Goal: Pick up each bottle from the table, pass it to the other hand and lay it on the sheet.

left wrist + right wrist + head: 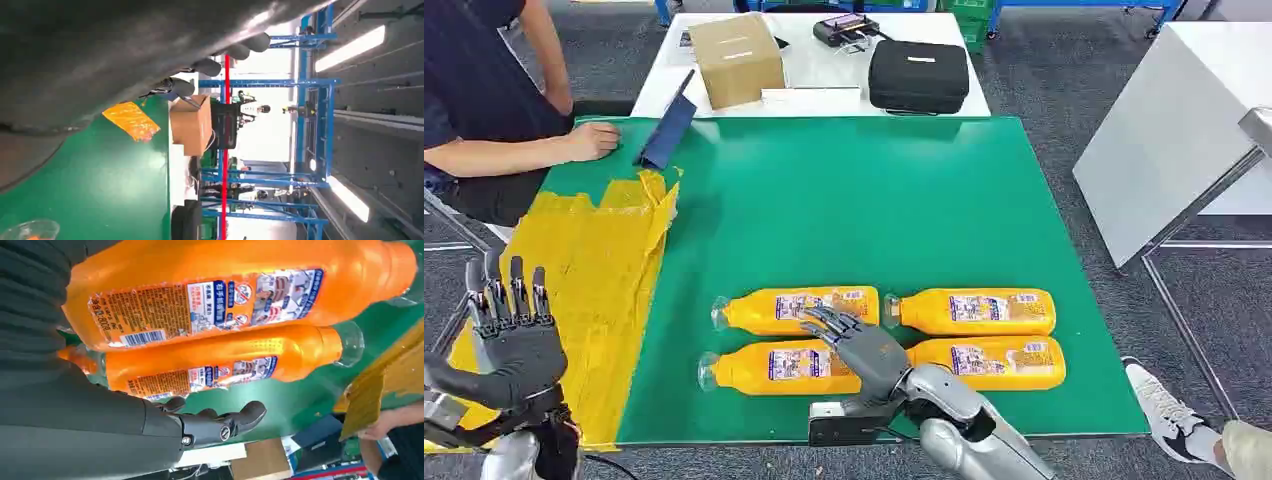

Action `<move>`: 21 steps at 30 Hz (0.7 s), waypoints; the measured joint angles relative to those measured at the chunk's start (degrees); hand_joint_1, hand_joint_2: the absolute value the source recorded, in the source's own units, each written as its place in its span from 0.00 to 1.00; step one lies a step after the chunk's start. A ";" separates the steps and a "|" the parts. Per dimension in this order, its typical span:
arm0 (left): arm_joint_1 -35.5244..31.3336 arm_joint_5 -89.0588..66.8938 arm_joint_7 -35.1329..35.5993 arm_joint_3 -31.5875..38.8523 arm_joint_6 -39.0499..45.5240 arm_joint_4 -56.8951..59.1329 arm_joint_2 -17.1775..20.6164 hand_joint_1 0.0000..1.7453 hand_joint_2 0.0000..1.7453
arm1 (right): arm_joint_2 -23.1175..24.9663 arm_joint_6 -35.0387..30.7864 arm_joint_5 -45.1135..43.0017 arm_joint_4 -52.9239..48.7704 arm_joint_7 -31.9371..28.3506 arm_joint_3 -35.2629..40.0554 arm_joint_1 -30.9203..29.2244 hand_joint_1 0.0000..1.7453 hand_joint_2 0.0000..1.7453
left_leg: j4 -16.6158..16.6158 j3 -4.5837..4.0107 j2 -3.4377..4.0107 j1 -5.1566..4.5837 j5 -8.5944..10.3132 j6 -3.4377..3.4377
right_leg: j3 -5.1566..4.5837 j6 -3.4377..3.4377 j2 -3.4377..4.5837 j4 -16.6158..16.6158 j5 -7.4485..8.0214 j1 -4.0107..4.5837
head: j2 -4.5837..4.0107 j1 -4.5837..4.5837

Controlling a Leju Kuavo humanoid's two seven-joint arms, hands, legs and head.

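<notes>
Four orange bottles (887,338), lower centre of frame, lying in two rows on green table (874,200); right hand (864,350) spread above them, grasping nothing; left hand (512,335), lower left over yellow sheet (594,290), fingers upright, apart, unladen.

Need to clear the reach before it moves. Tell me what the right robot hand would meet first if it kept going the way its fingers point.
The right robot hand points up-left over the near-left bottle. Straight on, it would likely meet the far-left bottle first, though its height above the bottles is unclear.
</notes>
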 measured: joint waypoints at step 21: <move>-3.04 0.59 1.99 -0.87 -0.26 3.45 -0.48 0.00 0.00 | -5.58 15.80 -5.64 15.01 4.70 15.49 -18.20 1.00 1.00 | -0.05 0.82 0.32 0.04 -0.03 0.00 | -0.05 -0.22 0.15 -0.06 0.12 0.01 | 0.00 -0.02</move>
